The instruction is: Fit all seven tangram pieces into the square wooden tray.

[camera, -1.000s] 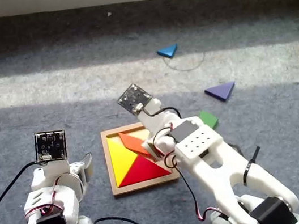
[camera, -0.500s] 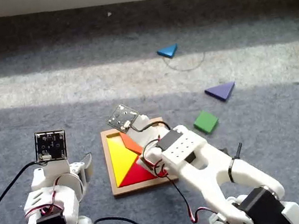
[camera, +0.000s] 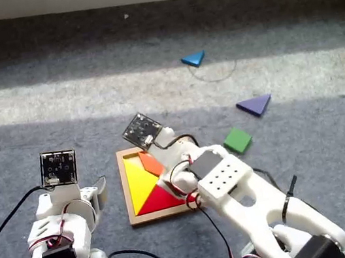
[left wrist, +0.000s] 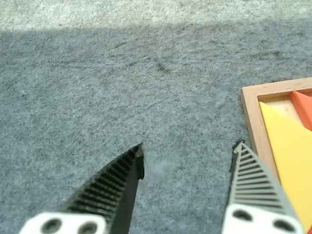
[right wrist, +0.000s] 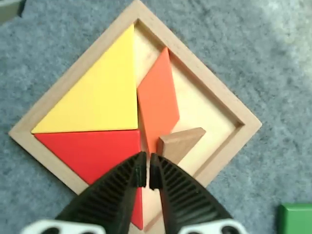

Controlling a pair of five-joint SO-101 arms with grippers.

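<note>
Closed right pincer (right wrist: 147,170) over square wooden tray (right wrist: 214,87) holding yellow triangle (right wrist: 100,100), red triangle (right wrist: 95,151), orange parallelogram (right wrist: 157,105); left pincer (left wrist: 189,148) spread.

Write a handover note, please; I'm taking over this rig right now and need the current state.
Left gripper: open, over the carpet beside the tray.
Right gripper: shut, empty, over the tray next to the tan triangle.
Done: yellow triangle, red triangle, orange piece and tan triangle are in the tray; the tan one may not lie flat.
Left: green square, purple triangle and blue triangle lie on the carpet outside the tray.
</note>
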